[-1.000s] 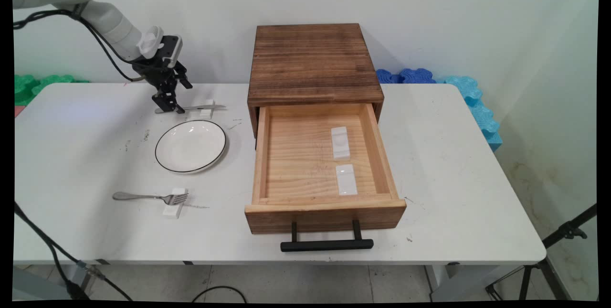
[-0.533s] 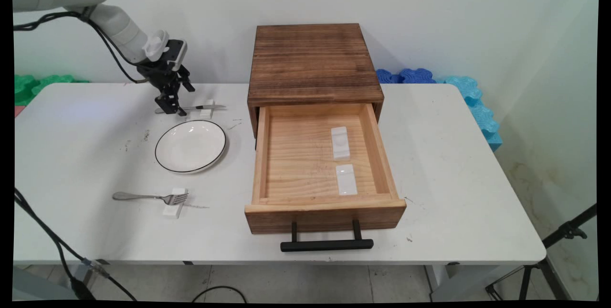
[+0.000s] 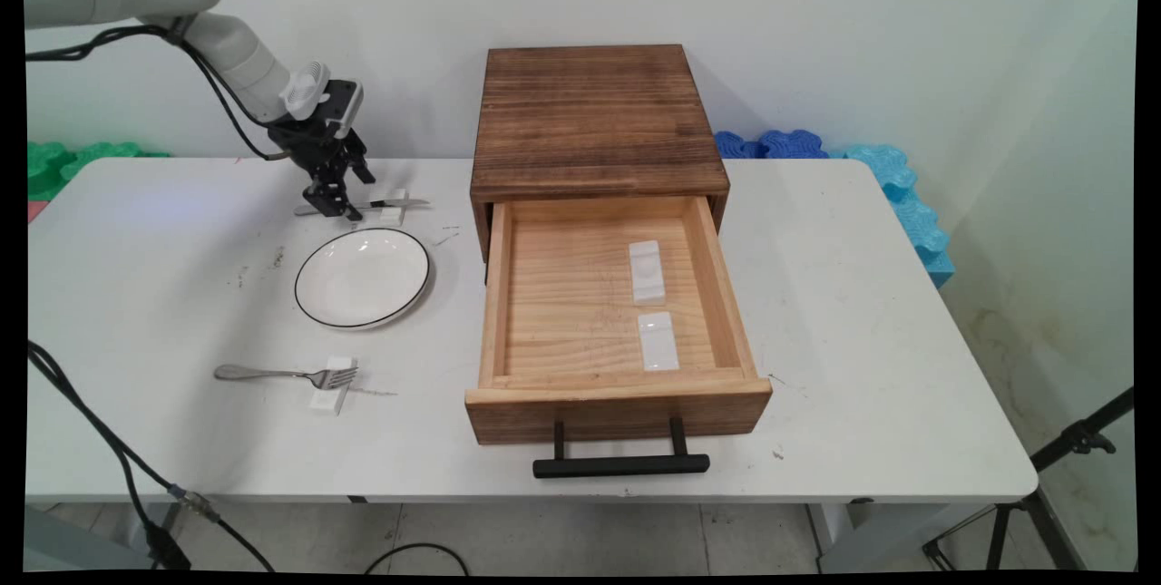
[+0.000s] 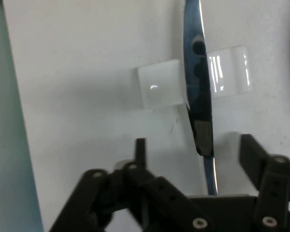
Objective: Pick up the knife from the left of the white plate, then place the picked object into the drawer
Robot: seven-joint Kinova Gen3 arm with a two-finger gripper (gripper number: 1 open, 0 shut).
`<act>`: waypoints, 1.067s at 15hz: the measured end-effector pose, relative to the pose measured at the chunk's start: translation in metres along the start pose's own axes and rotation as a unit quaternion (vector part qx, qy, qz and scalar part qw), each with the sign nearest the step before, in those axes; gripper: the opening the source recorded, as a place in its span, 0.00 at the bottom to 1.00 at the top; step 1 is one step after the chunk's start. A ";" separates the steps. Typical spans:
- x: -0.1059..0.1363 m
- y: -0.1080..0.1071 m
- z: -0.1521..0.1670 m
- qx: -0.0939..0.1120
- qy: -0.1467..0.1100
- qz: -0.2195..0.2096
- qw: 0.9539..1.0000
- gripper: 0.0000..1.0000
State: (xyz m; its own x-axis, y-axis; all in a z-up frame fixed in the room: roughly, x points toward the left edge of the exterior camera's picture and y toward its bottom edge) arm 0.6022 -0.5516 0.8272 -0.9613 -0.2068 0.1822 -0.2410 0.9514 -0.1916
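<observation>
Presently, end effector (image 4: 191,150) spread wide astride the knife (image 4: 197,82), whose blade bridges a white rest (image 4: 159,89), raising it off the counter (image 3: 816,313).

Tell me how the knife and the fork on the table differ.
The knife lies behind the plate, under the gripper, whose fingers straddle its handle; the fork lies in front of the plate, untouched. The knife ends in a blade, the fork in tines. Both are metal, pointing right, each on a white rest.

White table (image 3: 862,340) before pale wall (image 3: 862,41)
</observation>
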 end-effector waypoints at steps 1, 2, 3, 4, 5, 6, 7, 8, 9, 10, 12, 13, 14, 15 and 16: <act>0.001 -0.001 0.001 -0.001 0.000 0.001 1.000 0.00; 0.001 -0.001 0.002 -0.001 0.000 0.001 1.000 0.00; 0.001 -0.001 0.003 -0.002 0.000 0.002 1.000 0.00; 0.001 -0.001 0.003 -0.002 0.000 0.002 1.000 0.00; 0.001 -0.001 0.003 -0.003 -0.001 0.003 1.000 0.00; 0.001 -0.001 0.004 -0.003 -0.001 0.003 1.000 0.00; 0.002 0.000 0.005 -0.004 -0.001 0.004 1.000 0.00; 0.001 0.001 0.005 -0.005 -0.001 0.004 1.000 0.00; 0.001 0.001 0.006 -0.006 -0.002 0.005 1.000 0.00; 0.001 0.002 0.006 -0.006 -0.002 0.005 1.000 0.00; 0.001 0.003 0.005 -0.006 -0.002 0.006 1.000 0.00; 0.001 0.003 0.005 -0.005 -0.002 0.006 1.000 0.00; 0.001 0.003 0.003 -0.004 -0.002 0.006 1.000 0.00; 0.001 0.003 0.002 -0.003 -0.002 0.006 1.000 0.00; 0.000 0.002 -0.001 0.000 -0.001 0.006 1.000 0.00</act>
State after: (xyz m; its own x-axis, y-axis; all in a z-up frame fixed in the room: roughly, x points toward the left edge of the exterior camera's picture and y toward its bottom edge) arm 0.6017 -0.5491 0.8282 -0.9645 -0.1956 0.1773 -0.2291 0.9539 -0.1940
